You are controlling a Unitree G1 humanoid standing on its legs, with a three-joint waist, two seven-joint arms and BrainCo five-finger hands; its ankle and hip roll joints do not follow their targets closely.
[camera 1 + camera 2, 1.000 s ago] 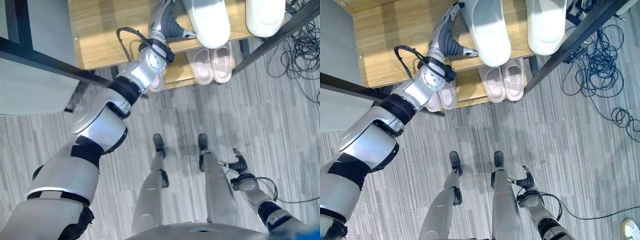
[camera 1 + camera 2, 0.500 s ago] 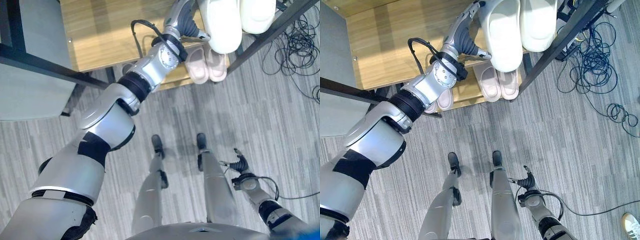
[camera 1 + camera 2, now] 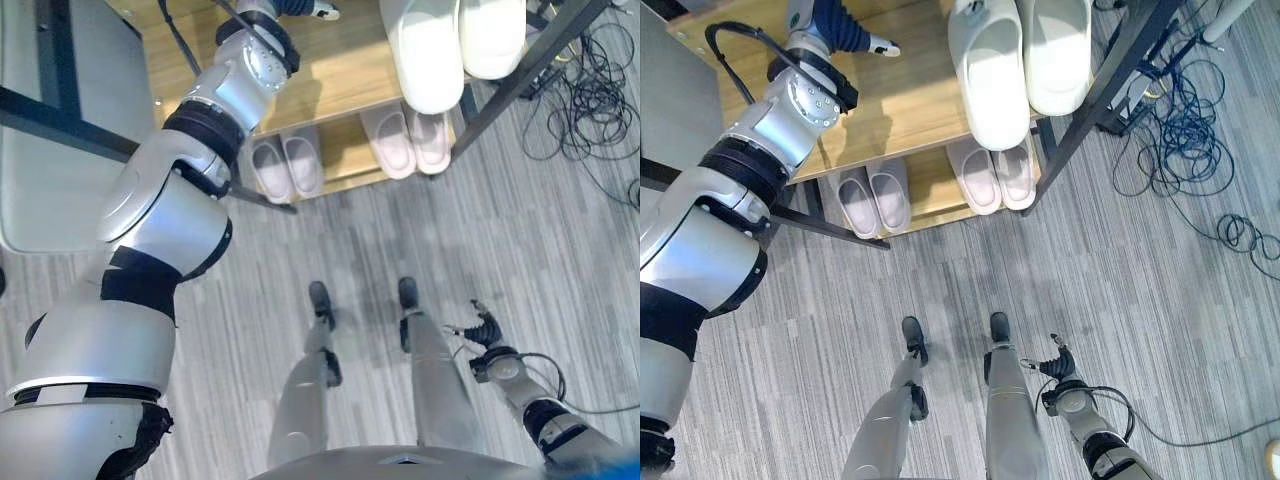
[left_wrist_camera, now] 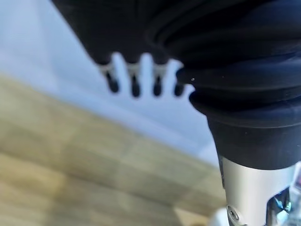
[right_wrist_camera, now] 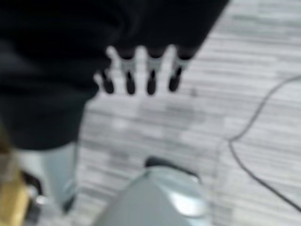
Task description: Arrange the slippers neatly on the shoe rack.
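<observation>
The rack (image 3: 910, 105) stands at 12 o'clock, a wooden middle shelf over a lower one. Two white slippers (image 3: 988, 70) lie side by side and touching on the middle shelf at about 1 o'clock, toes toward the robot. Beneath them a pink pair (image 3: 990, 175) sits on the lower shelf, and a second pair (image 3: 872, 198) sits at 11 o'clock on the same shelf. The left hand (image 3: 845, 30) hovers over bare wood at 11 o'clock, well apart from the white slippers, fingers (image 4: 134, 84) straight, slightly spread, holding nothing. The right hand (image 3: 1057, 364) hangs low at 5 o'clock above the floor (image 3: 1160, 260), fingers (image 5: 150, 82) relaxed and empty.
</observation>
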